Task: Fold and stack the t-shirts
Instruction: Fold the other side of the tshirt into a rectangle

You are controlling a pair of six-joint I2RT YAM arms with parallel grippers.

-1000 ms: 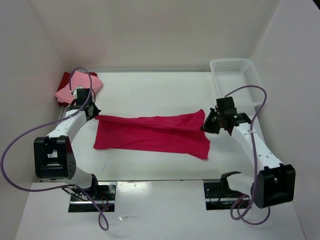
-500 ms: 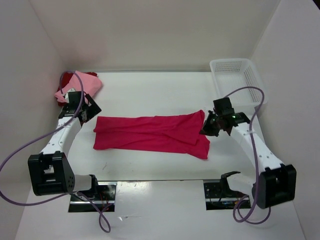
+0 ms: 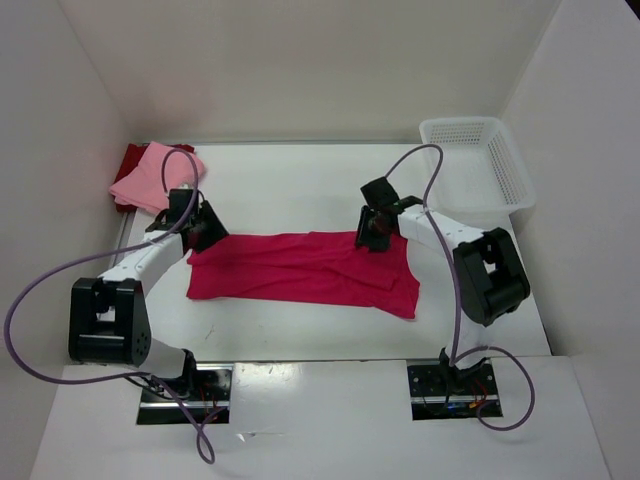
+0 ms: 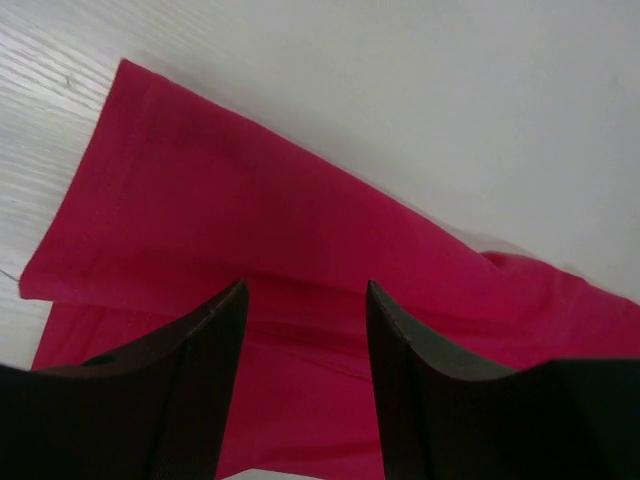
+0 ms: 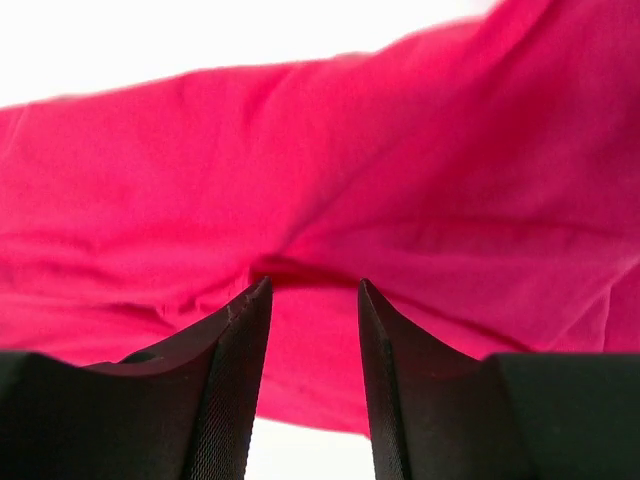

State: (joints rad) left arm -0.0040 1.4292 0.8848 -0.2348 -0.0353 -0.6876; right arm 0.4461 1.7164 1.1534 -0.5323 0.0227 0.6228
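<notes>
The magenta-pink t-shirt [image 3: 300, 270] lies as a long flat band across the middle of the table. My left gripper [image 3: 205, 232] is over its far left corner, open, with the magenta cloth [image 4: 300, 230] showing between and beyond the fingers. My right gripper [image 3: 372, 232] is low over the far edge right of the middle, also open, above wrinkled cloth [image 5: 330, 200]. Neither holds anything. At the back left, the light pink t-shirt [image 3: 152, 176] lies folded on the dark red one [image 3: 128, 160].
A white mesh basket [image 3: 476, 160] stands at the back right corner. White walls close the table on the left, back and right. Purple cables loop from both arms over the table's sides.
Both grippers have opened and let go of the magenta shirt's ends. The right arm swung left to the shirt's far edge. The left gripper pulled away, then came back over the left corner.
</notes>
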